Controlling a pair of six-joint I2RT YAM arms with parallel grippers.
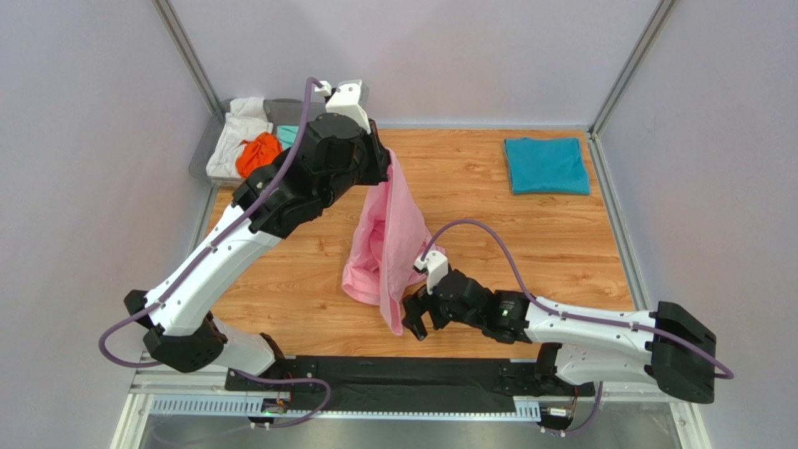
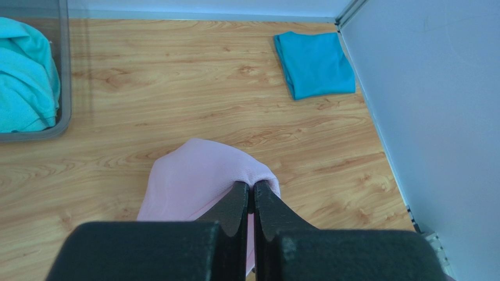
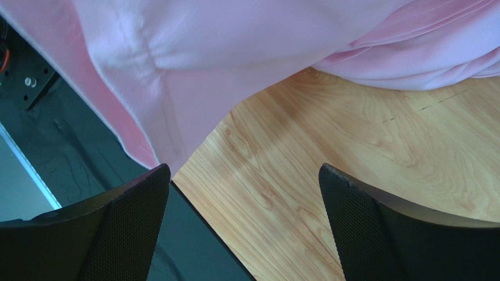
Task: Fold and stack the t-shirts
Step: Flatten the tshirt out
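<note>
Pink t-shirt (image 1: 384,248) in tight left pincer (image 2: 251,186), right pincer (image 3: 242,175) wide just beside, apparently apart.

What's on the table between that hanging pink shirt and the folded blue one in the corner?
Nothing: only bare wooden table separates the pink t-shirt from the folded teal t-shirt. The left wrist view shows that stretch most plainly.

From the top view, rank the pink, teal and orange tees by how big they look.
1. pink tee, though it hangs nearer the camera, which may inflate it
2. teal tee, folded flat
3. orange tee, crumpled
</note>
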